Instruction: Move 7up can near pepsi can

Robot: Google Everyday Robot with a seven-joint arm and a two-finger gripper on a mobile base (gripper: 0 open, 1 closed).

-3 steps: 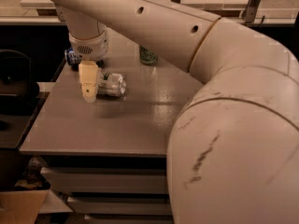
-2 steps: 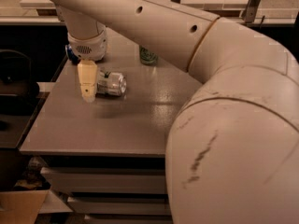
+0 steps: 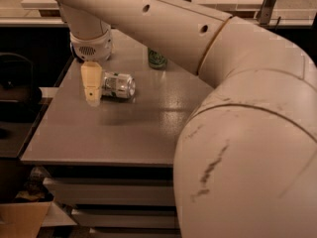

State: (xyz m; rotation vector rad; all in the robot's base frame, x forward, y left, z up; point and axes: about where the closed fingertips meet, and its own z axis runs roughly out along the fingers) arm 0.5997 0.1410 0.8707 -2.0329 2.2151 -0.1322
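The 7up can (image 3: pixel 119 85), silver-white with green marks, lies on its side with a shiny end facing right. My gripper (image 3: pixel 93 94) hangs from the wrist (image 3: pixel 90 46) over the table's far left. It is open at the can's left end, and one cream finger (image 3: pixel 91 82) shows against it. A shadow lies on the table a little in front of the can. The pepsi can is hidden behind my wrist at the far left corner.
An all-green can (image 3: pixel 157 58) stands upright at the back of the grey table (image 3: pixel 114 138), partly behind my arm. My large white arm (image 3: pixel 237 133) fills the right side. Drawers sit below the table's front edge, and dark furniture stands to the left.
My gripper and the 7up can have hardly moved. A blue can that showed beside my wrist is now covered by it.
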